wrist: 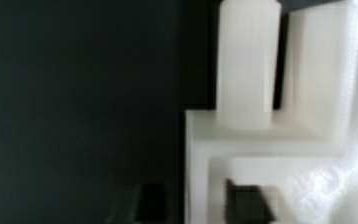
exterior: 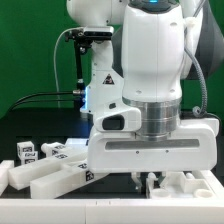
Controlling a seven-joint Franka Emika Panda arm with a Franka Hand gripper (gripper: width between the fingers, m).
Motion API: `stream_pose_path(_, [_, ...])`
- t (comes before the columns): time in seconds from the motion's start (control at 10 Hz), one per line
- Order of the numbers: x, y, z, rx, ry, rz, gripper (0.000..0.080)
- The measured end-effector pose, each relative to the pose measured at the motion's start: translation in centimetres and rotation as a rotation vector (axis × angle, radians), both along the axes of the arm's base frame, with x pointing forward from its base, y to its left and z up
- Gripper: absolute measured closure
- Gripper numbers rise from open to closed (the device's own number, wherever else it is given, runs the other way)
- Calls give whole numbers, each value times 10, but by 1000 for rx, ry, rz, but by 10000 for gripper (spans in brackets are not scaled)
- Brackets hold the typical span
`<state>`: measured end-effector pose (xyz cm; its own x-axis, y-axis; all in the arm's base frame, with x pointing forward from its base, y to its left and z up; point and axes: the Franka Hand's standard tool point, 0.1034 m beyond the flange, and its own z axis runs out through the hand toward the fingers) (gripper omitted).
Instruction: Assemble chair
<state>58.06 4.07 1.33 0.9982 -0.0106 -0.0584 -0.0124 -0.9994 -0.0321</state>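
Loose white chair parts [exterior: 45,178] are lying clustered on a black tabletop [exterior: 30,122] toward the exterior view's left, a small tagged block [exterior: 25,152] sitting beside long bars, while more white pieces [exterior: 185,185] are resting toward the right.

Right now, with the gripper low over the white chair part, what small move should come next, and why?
Probably widen the jaws before any lift. In the wrist view the gripper straddles a wall of the chair part, its fingers close on either side; whether it is free cannot be told, so lifting might drag it.
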Motion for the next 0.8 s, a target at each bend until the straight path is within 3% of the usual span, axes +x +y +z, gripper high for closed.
stream_pose_path(0.1, [0, 0, 0, 0, 0, 0, 532])
stream_pose_path(0.3, [0, 0, 1, 0, -2, 0, 216])
stream_pose_path(0.5, [-15, 5, 29, 7, 0, -4, 170])
stream_pose_path(0.6, [-34, 14, 46, 11, 8, 1, 156])
stream_pose_path(0.8, [-51, 35, 68, 15, 5, -20, 151])
